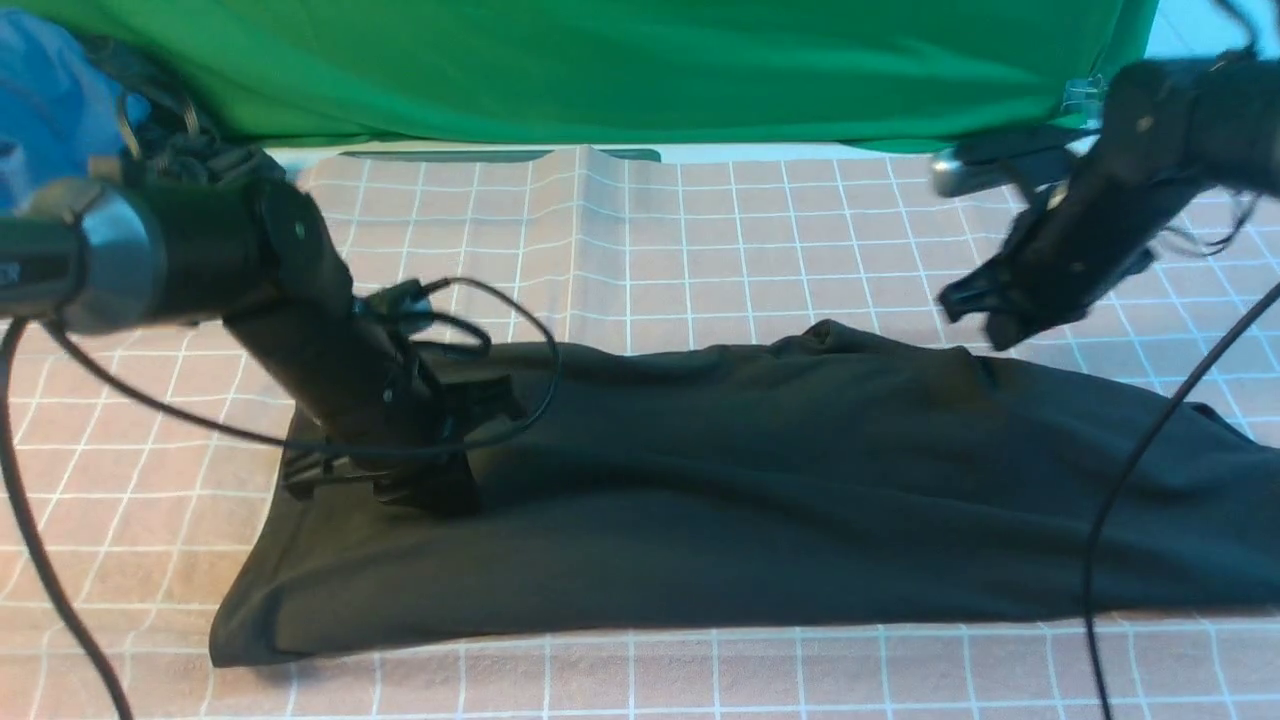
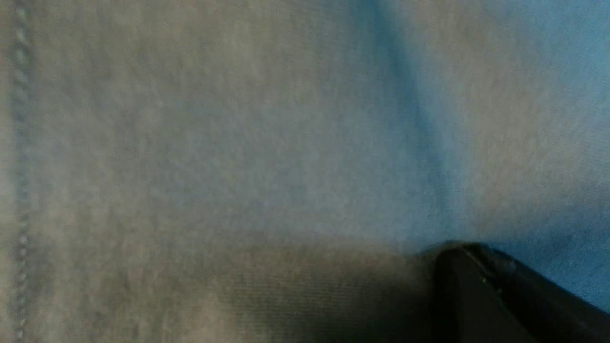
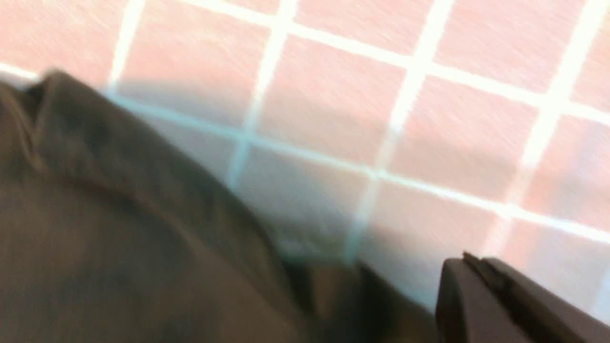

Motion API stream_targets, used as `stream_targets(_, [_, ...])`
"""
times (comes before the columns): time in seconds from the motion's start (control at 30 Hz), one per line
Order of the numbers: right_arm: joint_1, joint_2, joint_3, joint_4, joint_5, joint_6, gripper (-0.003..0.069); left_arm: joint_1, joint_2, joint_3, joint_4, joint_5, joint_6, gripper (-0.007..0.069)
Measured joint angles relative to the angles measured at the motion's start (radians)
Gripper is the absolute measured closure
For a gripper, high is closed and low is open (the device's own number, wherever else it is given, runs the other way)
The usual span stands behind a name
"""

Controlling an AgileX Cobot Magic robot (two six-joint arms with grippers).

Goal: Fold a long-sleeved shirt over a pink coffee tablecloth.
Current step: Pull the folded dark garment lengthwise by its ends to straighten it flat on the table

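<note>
The long-sleeved shirt (image 1: 760,500) is lying across the pink coffee tablecloth (image 1: 700,230) as one long band: lengthwise folding is looking done, crosswise folds remaining. The left tool (image 1: 400,485), jaws together, is pressing its left end; the right tool (image 1: 975,310), closed and empty, is hovering over its far edge.

L gripper (image 1: 432,495) low, closed; R gripper (image 1: 972,315) high, closed.

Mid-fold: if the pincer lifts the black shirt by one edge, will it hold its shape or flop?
Probably flops: the long-sleeved shirt lies in soft ridges and limp edges. Pushed, it likely bunches rather than slides, and may drag the already creased pink tablecloth along.
</note>
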Motion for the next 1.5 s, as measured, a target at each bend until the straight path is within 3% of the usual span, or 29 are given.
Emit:
stream_targets(0.37, [-0.005, -0.172, 0.0, 0.01, 0.297, -0.034, 0.0621, -0.002, -0.045, 0.063, 0.017, -0.048, -0.039, 0.061])
stream_targets(0.7, [0.0, -0.142, 0.135, 0.177, 0.164, -0.07, 0.0621, -0.004, -0.229, 0.08, 0.065, 0.003, -0.063, 0.061])
stream_targets(0.97, [0.072, -0.089, 0.153, 0.189, 0.085, -0.095, 0.0621, -0.005, -0.216, 0.18, -0.066, -0.05, 0.027, 0.061])
stream_targets(1.1, [0.078, -0.035, 0.153, 0.141, 0.087, -0.083, 0.0621, -0.005, -0.193, 0.241, 0.031, -0.059, -0.062, 0.061])
stream_targets(1.27, [0.069, -0.024, 0.155, -0.049, 0.101, 0.047, 0.0621, -0.009, -0.203, 0.268, 0.131, -0.078, -0.215, 0.061])
stream_targets(1.5, [0.014, -0.03, 0.12, -0.126, 0.149, 0.073, 0.0621, -0.009, -0.213, 0.268, 0.177, -0.066, -0.238, 0.061])
